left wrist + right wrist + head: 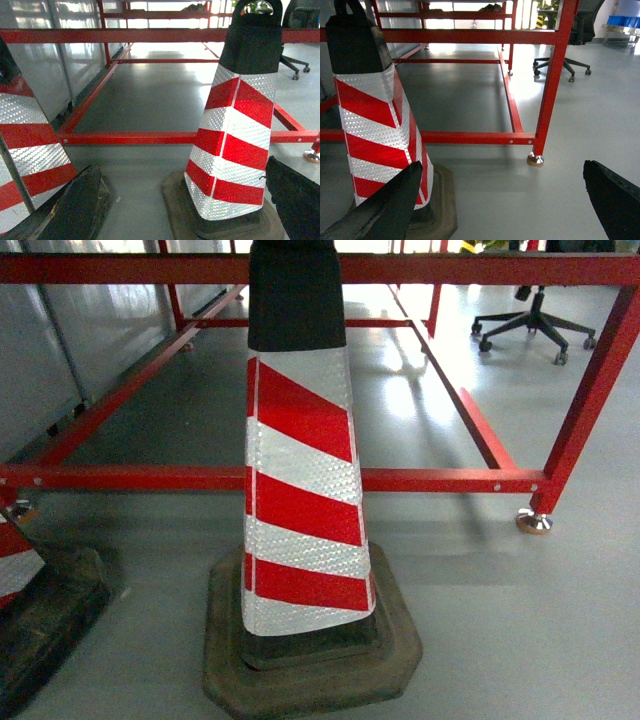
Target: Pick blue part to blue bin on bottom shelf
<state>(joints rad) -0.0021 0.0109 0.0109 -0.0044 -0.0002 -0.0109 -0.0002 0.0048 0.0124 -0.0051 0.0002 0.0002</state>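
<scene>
Grey glossy floor (500, 640). On it: red-white striped cone (300, 500) on black rubber base, second cone (20, 570) at left edge, red steel frame (450, 480) on metal foot (533, 522), office chair (535, 320) far back right.

The cone (300, 490) loses its top at the head view's 12 o'clock edge, a second cone (20, 575) is cut off at 8 o'clock, the frame (450, 480) runs out at both sides, and each wrist view shows only dark finger (380, 210) tips at its bottom corners.
</scene>
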